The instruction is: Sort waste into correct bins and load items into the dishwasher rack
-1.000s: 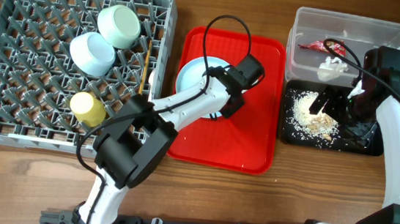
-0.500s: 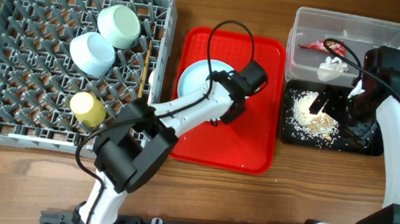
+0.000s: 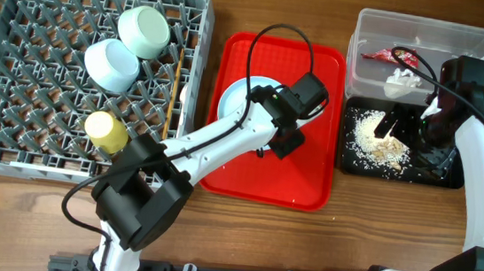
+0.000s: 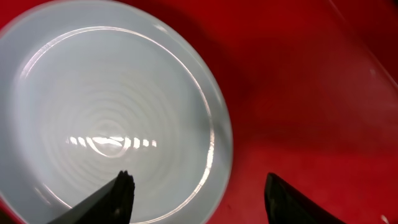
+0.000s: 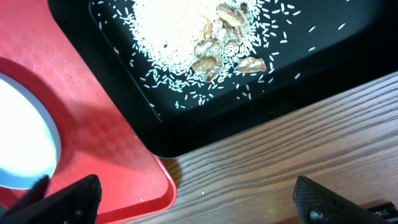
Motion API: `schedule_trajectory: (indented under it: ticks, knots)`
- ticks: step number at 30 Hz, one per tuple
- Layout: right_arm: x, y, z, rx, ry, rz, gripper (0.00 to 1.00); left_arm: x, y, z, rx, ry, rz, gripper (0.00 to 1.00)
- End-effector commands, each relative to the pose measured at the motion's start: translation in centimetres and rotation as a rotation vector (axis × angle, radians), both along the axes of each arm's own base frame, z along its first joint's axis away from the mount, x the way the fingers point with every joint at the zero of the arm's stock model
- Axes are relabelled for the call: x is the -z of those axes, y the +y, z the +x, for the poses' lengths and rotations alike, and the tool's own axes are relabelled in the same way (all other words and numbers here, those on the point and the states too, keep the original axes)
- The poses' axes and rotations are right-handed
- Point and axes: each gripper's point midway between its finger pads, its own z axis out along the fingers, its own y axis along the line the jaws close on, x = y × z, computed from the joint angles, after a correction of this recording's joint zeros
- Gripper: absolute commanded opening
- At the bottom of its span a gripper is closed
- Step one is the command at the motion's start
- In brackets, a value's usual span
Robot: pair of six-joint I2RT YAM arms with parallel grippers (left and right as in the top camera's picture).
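A white plate (image 3: 235, 95) lies on the red serving tray (image 3: 310, 173). My left gripper (image 3: 276, 137) hangs open just above the plate's right rim (image 4: 219, 134); one finger (image 4: 118, 196) is over the plate and the other over the tray. The grey dishwasher rack (image 3: 10, 144) holds a green bowl (image 3: 143, 30), a blue bowl (image 3: 111, 63), a yellow cup (image 3: 104, 130) and a chopstick (image 3: 176, 85). My right gripper (image 3: 400, 126) stands wide open and empty over the black tray (image 3: 439, 172), which holds rice scraps (image 5: 186, 37). A red wrapper (image 3: 381, 55) and a tissue (image 3: 399, 79) lie in the clear tub (image 3: 421, 33).
The black tray sits close beside the red tray's right edge (image 5: 168, 180). Bare wooden table (image 5: 280, 143) shows in front of both. The rack's right wall stands next to the red tray. A black cable (image 3: 278, 37) loops above the plate.
My left gripper has slid right and toward the front across the plate. The right arm has not moved.
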Motion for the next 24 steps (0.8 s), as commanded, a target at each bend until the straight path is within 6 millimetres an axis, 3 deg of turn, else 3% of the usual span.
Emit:
schedule_trajectory:
  ticks: [1,9,11,16,19,24]
  knots:
    - [-1.0,0.2,0.3,-0.005,-0.035,0.009,1.00,0.6,-0.8,-2.1,0.017,0.104,-0.066,0.63]
    - [-1.0,0.2,0.3,-0.005,-0.035,0.009,1.00,5.2,1.5,-4.0,0.007,0.180,0.033,0.61]
    - [-1.0,0.2,0.3,-0.006,-0.035,0.009,1.00,6.0,2.3,-3.2,-0.007,0.142,0.072,0.50]
    - [-1.0,0.2,0.3,-0.006,-0.035,0.009,1.00,6.5,3.1,-1.4,-0.030,0.036,0.123,0.35]
    - [-1.0,0.2,0.3,-0.006,-0.035,0.009,1.00,7.1,3.7,-0.8,-0.037,-0.003,0.170,0.15]
    - [-1.0,0.2,0.4,-0.005,-0.040,0.008,1.00,7.3,3.5,0.0,-0.041,-0.047,0.177,0.06]
